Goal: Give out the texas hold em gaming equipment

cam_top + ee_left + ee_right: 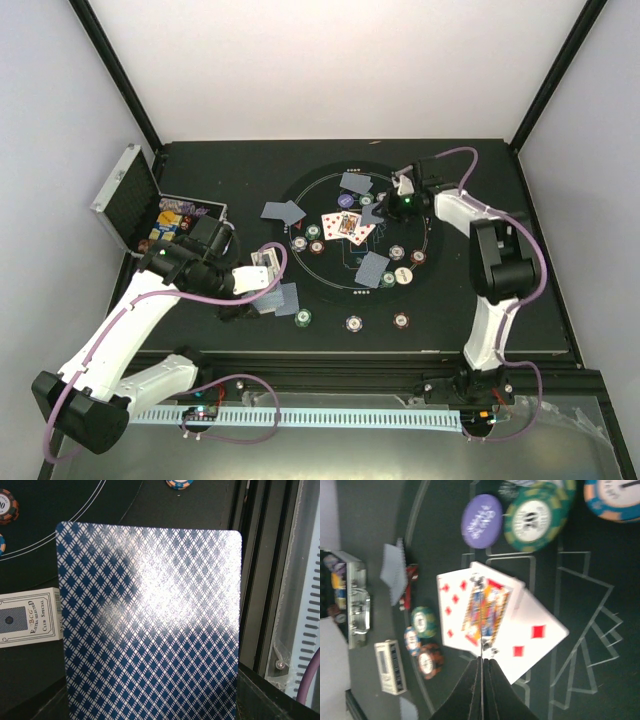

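Three face-up cards [485,610], glossy white rectangles with red pips and one court figure, lie fanned and overlapping on the round black mat [330,272] with its thin white lines. Beside them sit a smooth purple button [481,520] and a green poker chip [535,517], a flat disc with a striped rim. The right arm bends over the mat with its wrist turned down. The right fingers [470,692] are pressed together on a playing card, their tips at the edge of the fan. The left arm lies low across the desk [480,320] by the mat's near-left rim. The left fingers [265,292] are clamped on one playing card [150,625]. Its shiny back, a blue diamond lattice with rounded corners, faces the wrist camera. A white card box [30,617] lies flat just beside it.
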